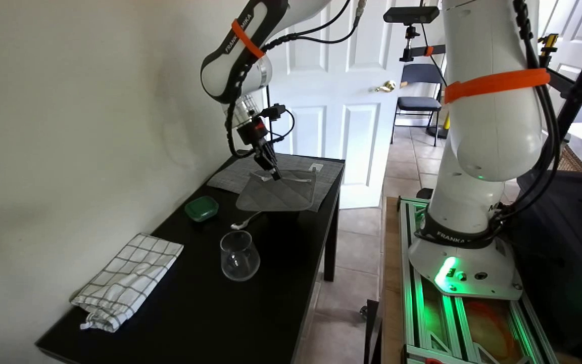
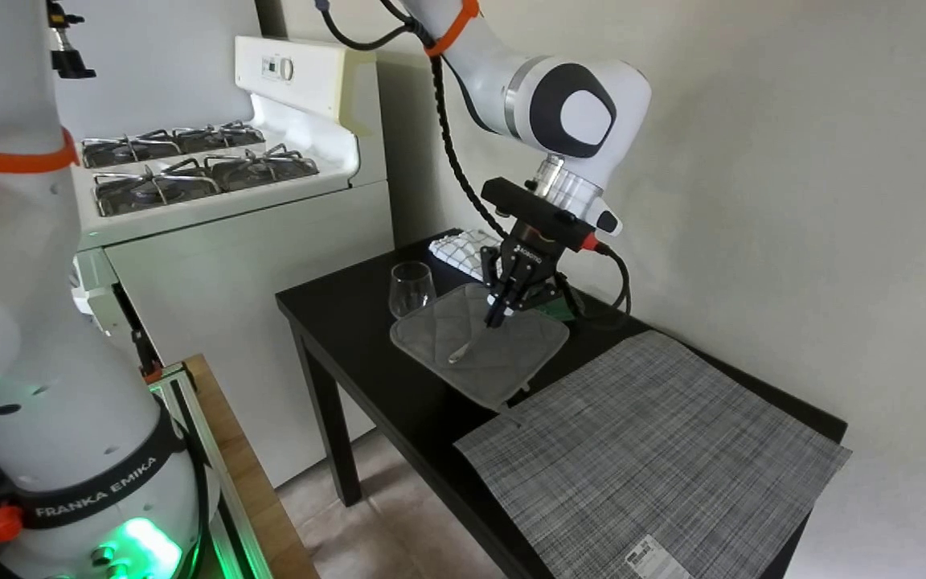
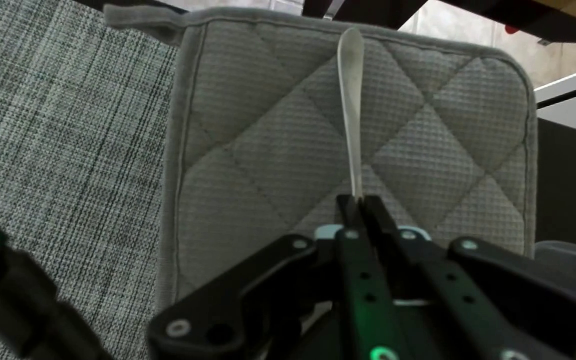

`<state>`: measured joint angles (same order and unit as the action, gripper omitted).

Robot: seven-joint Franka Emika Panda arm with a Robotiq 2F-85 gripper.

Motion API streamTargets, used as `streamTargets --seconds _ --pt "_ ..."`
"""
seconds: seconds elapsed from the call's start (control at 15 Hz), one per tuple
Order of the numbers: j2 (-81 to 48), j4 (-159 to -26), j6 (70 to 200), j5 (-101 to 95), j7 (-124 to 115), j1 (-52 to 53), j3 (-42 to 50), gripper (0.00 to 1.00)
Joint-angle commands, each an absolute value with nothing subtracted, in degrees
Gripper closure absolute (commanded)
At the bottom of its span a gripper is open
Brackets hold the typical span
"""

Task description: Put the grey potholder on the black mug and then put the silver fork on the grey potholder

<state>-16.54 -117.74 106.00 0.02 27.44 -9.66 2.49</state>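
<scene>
The grey potholder [image 1: 277, 196] lies raised above the table, on top of the black mug; it also shows in an exterior view [image 2: 471, 342] and fills the middle of the wrist view [image 3: 268, 125]. The mug is mostly hidden under it; only a dark shape [image 1: 282, 217] shows below its edge. My gripper [image 3: 358, 200] is shut on the silver fork [image 3: 352, 85], whose handle sticks out from the fingertips over the potholder. The tines are hidden in the wrist view. In both exterior views the gripper [image 1: 277, 177] [image 2: 494, 322] is over the potholder. I cannot tell whether the fork touches it.
A clear glass [image 1: 240, 257] and a spoon [image 1: 243, 222] are near the potholder. A green object [image 1: 201, 209] and a checked towel [image 1: 129, 280] lie along the wall side. A grey woven placemat [image 2: 664, 458] covers one end of the black table.
</scene>
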Motion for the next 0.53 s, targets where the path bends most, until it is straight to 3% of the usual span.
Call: streamTargets --seconds 0.0,0.47 --pt "-14.7 -120.0 106.5 0.0 28.4 -9.3 2.2 0.98" --pt "-15.5 -119.7 106.3 0.3 28.3 -8.9 1.4 0.98"
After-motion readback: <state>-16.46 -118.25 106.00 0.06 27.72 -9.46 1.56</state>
